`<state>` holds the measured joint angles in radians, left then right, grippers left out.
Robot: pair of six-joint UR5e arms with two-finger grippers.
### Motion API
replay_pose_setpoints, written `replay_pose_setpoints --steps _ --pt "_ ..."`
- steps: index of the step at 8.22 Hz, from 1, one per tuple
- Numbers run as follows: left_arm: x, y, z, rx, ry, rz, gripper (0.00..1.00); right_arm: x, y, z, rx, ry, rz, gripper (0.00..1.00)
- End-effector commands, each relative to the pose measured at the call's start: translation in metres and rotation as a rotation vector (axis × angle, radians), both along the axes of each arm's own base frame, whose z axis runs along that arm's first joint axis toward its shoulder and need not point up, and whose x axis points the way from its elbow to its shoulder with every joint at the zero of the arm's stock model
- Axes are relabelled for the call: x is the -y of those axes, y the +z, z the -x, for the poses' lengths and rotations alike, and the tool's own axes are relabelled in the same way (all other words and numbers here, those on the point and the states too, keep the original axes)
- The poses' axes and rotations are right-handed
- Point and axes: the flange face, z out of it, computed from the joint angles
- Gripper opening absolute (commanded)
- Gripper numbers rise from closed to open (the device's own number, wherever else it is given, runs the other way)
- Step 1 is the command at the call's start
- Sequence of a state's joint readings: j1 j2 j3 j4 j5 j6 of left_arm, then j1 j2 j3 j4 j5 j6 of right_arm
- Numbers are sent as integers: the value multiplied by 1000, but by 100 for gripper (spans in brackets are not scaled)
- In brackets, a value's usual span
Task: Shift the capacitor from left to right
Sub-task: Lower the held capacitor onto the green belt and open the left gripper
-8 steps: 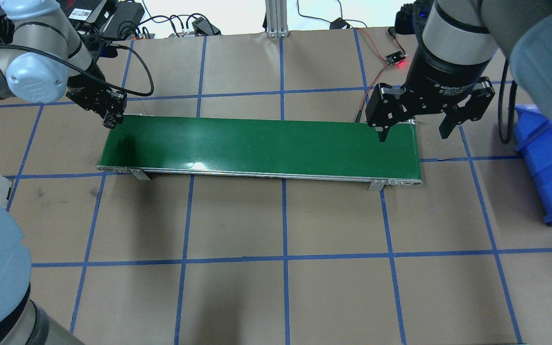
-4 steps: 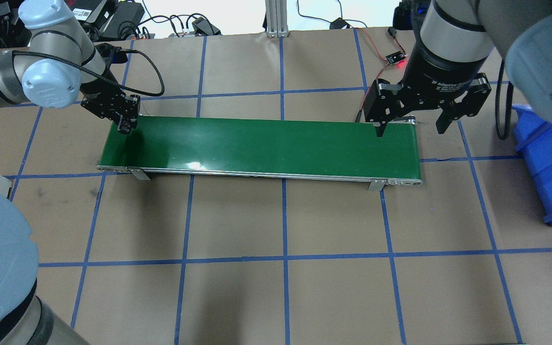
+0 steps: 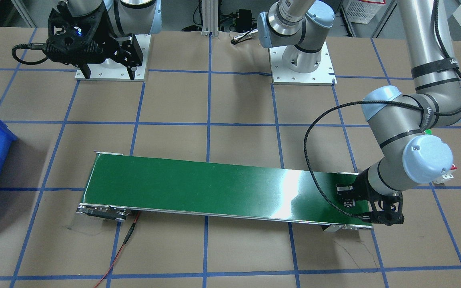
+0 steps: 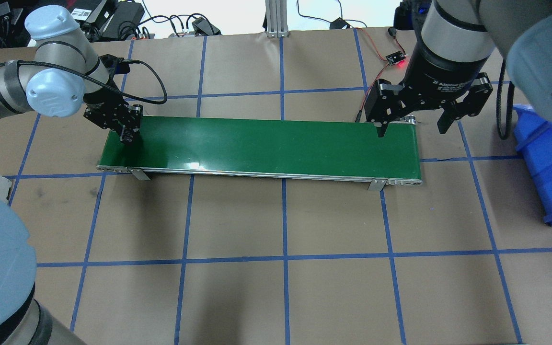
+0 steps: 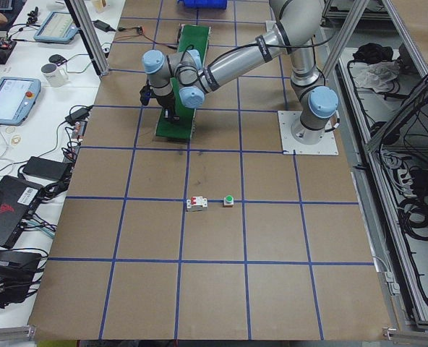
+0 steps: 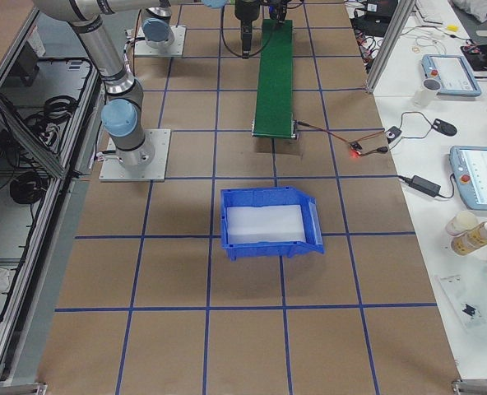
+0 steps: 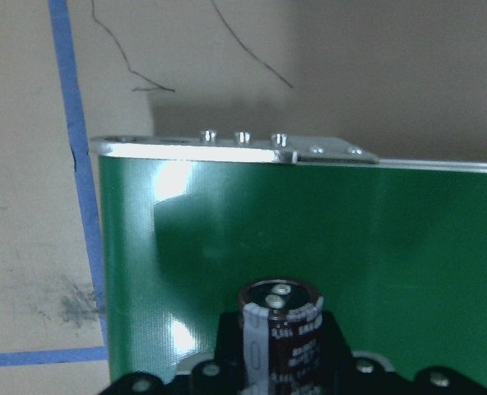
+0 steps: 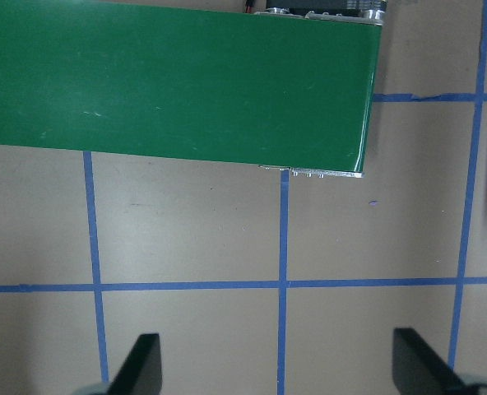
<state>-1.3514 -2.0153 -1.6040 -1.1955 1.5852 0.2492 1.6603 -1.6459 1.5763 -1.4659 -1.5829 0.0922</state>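
The task looks to be in its early-middle part. The capacitor (image 7: pixel 281 329) is off the worktop (image 4: pixel 285 215) and in the grip of the left fingers (image 4: pixel 127 132), over the left end of the green belt (image 4: pixel 266 143). It has not reached the right side. By my reading, what is left is to set it on the belt and let go, have it travel to the far end, and have the right arm take it there. It may then go into the blue bin (image 4: pixel 549 163) just beyond that end.

The left fingers are narrow, closed on the capacitor's dark body. The wrist view shows its metal end, with two terminals, poking up between them. They hang low near the belt's left edge. Whether the capacitor already touches the belt, I cannot tell.

The right fingers (image 4: pixel 380 130) are spread wide and hold nothing. In the wrist view only bare worktop and a blue tape cross lie between them. They hover above the right end of the belt, touching nothing that I can see.

The white breaker (image 5: pixel 197 203) and the green-topped button (image 5: pixel 228 200) sit side by side on the worktop, well apart from the belt.
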Motion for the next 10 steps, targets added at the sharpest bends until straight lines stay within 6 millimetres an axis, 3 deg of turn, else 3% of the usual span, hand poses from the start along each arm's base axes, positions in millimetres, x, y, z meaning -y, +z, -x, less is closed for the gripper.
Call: replay_pose_setpoints --steps 1,2,3,4,5,7,8,9,10 --pt "-5 -1 1 0 4 -7 0 -1 0 -1 6 -2 -3 100" --pt "-5 -4 1 -4 2 -10 8 0 -1 0 3 -1 -5 100" --pt "-4 -6 1 -4 4 -12 29 0 0 0 3 -2 -2 100" --pt "-4 -4 2 -6 12 -2 62 0 0 0 6 -2 -3 100" --pt "-2 1 7 -7 20 15 77 0 -1 -1 5 -2 -6 100" --pt "-2 11 23 -5 16 35 87 0 -1 0 4 -1 -8 100" --pt "-4 28 36 7 23 58 93 0 -1 -1 7 -2 -5 100" --pt "-9 40 53 11 44 67 100 0 -1 0 5 -4 -8 100" --pt "-18 50 72 12 53 46 100 0 -2 0 1 0 -9 100"
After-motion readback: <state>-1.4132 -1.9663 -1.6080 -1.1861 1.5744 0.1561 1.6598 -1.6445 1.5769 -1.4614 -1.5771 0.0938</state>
